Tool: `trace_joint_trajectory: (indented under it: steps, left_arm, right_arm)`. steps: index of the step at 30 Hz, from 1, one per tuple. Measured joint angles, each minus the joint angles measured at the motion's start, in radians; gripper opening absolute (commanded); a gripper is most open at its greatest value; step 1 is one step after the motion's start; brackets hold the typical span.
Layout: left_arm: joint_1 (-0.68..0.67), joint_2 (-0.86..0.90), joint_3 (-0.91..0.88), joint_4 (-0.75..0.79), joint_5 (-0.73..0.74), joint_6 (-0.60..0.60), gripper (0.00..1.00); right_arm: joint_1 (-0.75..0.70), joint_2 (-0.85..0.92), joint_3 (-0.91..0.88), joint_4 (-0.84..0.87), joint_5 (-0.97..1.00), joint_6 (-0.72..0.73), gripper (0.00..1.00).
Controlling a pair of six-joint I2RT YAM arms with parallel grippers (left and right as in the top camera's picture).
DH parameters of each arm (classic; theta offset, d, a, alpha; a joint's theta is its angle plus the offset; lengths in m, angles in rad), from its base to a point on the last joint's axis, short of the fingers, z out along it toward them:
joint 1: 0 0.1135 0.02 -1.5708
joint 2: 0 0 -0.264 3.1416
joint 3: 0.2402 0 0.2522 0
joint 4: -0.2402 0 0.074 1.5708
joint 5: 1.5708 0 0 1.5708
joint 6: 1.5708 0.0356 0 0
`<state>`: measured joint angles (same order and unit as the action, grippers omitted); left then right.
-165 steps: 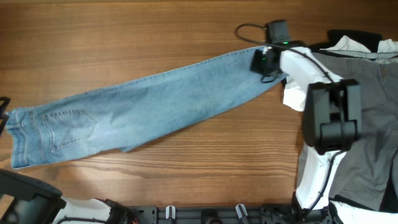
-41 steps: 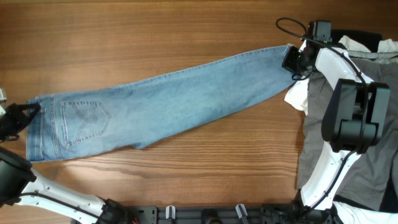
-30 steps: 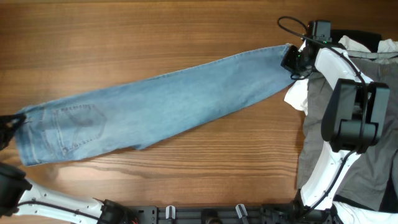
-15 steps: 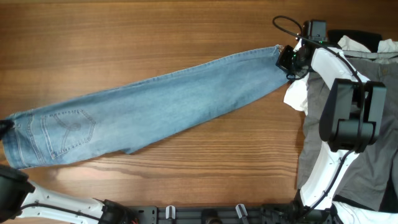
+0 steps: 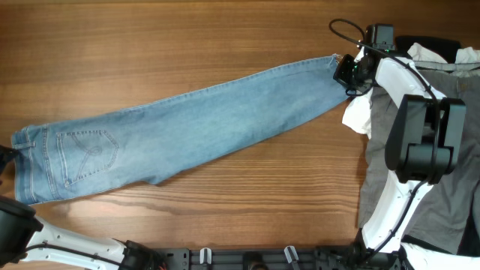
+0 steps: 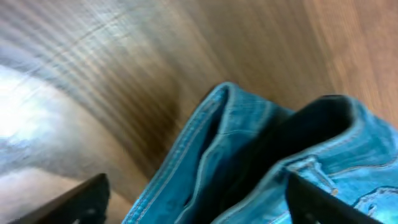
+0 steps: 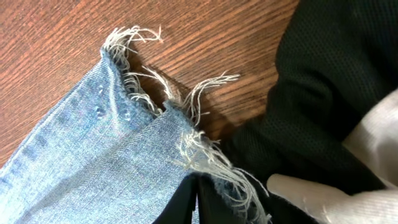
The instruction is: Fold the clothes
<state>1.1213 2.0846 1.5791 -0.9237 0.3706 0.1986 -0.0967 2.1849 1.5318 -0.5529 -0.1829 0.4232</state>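
Note:
The light-blue jeans (image 5: 187,127) lie stretched out slantwise on the wooden table, waist at the lower left and frayed hem at the upper right. My left gripper (image 5: 4,159) is at the table's left edge, by the waist. In the left wrist view the gripper (image 6: 205,199) is open, and the waistband (image 6: 249,149) lies loose between its wide-apart fingers (image 6: 81,199). My right gripper (image 5: 349,71) is shut on the frayed hem (image 7: 143,106), its fingertips (image 7: 186,202) pressed together on the denim's edge.
A pile of other clothes fills the right side: grey trousers (image 5: 450,187), a white garment (image 5: 356,116) and a black one (image 5: 427,43), which also lies beside the hem (image 7: 329,74). The right arm (image 5: 412,135) reaches over that pile.
My left gripper has opened and let go of the waistband, which now lies flat. The right gripper shifted slightly left with the hem a moment ago and now holds still.

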Motion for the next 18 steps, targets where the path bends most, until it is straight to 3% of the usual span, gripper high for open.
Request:
trace_joint_trajectory:
  steps: [3,6,11,12,18]
  left_arm:
    - [-0.002,-0.003,0.011,-0.027,0.000,-0.011,0.91]
    - [-0.003,-0.019,0.066,-0.059,0.037,-0.024,0.78]
    - [-0.011,-0.110,0.200,-0.064,0.131,-0.049,0.12]
    - [-0.018,-0.144,0.217,-0.064,0.154,-0.052,0.04]
    - [-0.126,-0.262,0.243,-0.156,0.222,-0.062,0.04]
  right_arm:
    - [0.000,0.000,0.000,0.001,0.000,0.000,0.13]
    - [0.000,0.000,0.000,0.002,-0.005,-0.001,0.28]
    - [0.001,0.000,0.002,0.008,-0.019,0.000,0.29]
    - [0.001,0.000,0.002,0.008,-0.019,0.000,0.29]
    - [0.001,0.000,0.002,0.004,-0.019,0.000,0.30]
